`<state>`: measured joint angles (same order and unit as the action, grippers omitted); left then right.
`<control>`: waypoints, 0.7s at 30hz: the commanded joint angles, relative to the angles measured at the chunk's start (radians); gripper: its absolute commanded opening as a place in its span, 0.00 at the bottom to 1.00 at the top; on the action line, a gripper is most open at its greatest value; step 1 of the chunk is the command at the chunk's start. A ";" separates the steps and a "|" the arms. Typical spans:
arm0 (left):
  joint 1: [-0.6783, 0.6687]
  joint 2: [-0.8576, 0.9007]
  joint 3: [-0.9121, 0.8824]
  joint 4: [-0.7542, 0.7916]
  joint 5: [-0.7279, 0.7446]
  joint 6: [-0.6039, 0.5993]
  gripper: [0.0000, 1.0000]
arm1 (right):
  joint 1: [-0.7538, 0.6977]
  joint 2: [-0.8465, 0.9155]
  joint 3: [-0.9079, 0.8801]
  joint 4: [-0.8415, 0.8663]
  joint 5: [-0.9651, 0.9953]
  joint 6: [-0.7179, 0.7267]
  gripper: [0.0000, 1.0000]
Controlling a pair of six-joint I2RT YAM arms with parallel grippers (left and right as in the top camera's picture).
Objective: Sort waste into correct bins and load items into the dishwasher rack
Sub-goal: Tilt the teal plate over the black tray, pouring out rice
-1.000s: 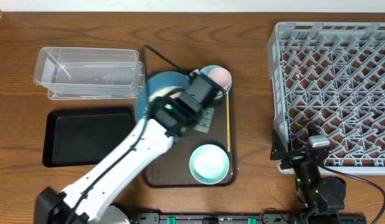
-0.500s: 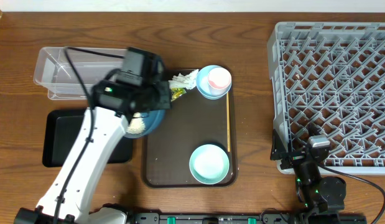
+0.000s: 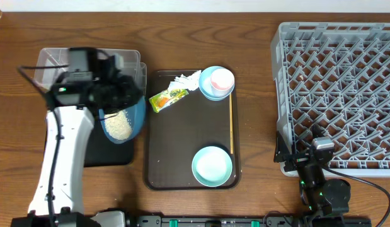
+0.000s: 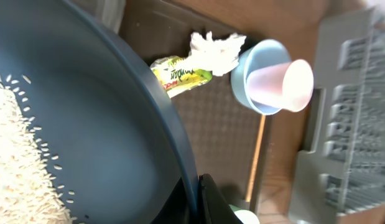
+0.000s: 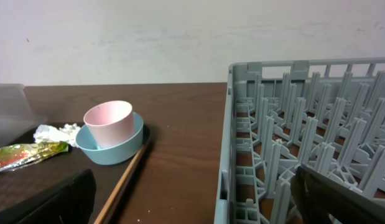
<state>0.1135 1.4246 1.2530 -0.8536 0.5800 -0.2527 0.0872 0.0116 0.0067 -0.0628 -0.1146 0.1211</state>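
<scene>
Dark-blue dish [image 3: 135, 112]: toward the far-left part of the counter, off the brown serving tray [image 3: 182, 139]. It lies over the right end of the black tray [image 3: 113, 154] and overlaps the near-right corner of the clear tub [image 3: 45, 66]. From overhead it reads as an oval, so it is tilted. Cannot tell whether it touches the tray beneath.

Rice [image 3: 118, 126]: a heap inside the dish, gathered on its near side. The left wrist view shows stray grains across the blue surface.

Left gripper [image 4: 195, 193]: jaws clamped on the dish rim, with one dark finger visible against the rim's edge.

Wrapper [image 3: 167, 98]: yellow-green, on the far-left corner of the serving tray, just right of the dish.

Tissue [image 3: 187, 81]: white and crumpled, touching the wrapper's far end and beside the light-blue bowl [image 3: 206, 88].

Pink cup [image 3: 222, 79]: sits inside the light-blue bowl at the serving tray's far-right corner.

Wooden stick [image 3: 230, 126]: lies along the serving tray's right edge, running from near the blue bowl toward the mint bowl [image 3: 212, 166].

Mint bowl: near-right corner of the serving tray, upright.

Rack [image 3: 339, 94]: grey, fills the right side of the counter from the far edge down. No dishes seen among its pegs.

Right gripper [image 5: 192, 186]: held well above the near-right of the counter, beside the rack's near-left corner. Fingers spread wide with nothing between them.
</scene>
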 commanded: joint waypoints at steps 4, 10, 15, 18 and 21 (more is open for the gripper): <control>0.174 -0.013 -0.002 -0.010 0.300 0.079 0.06 | -0.011 -0.006 -0.001 -0.004 0.003 -0.010 0.99; 0.299 -0.013 -0.016 -0.034 0.379 0.123 0.06 | -0.011 -0.006 -0.001 -0.004 0.003 -0.010 0.99; 0.395 -0.012 -0.084 -0.025 0.517 0.131 0.06 | -0.011 -0.006 -0.001 -0.004 0.003 -0.010 0.99; 0.476 -0.012 -0.145 0.002 0.598 0.156 0.06 | -0.011 -0.006 -0.001 -0.004 0.003 -0.010 0.99; 0.550 -0.012 -0.193 0.048 0.631 0.156 0.06 | -0.011 -0.006 -0.001 -0.004 0.003 -0.010 0.99</control>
<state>0.6064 1.4246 1.0851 -0.8276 1.0985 -0.1280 0.0872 0.0116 0.0071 -0.0628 -0.1150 0.1211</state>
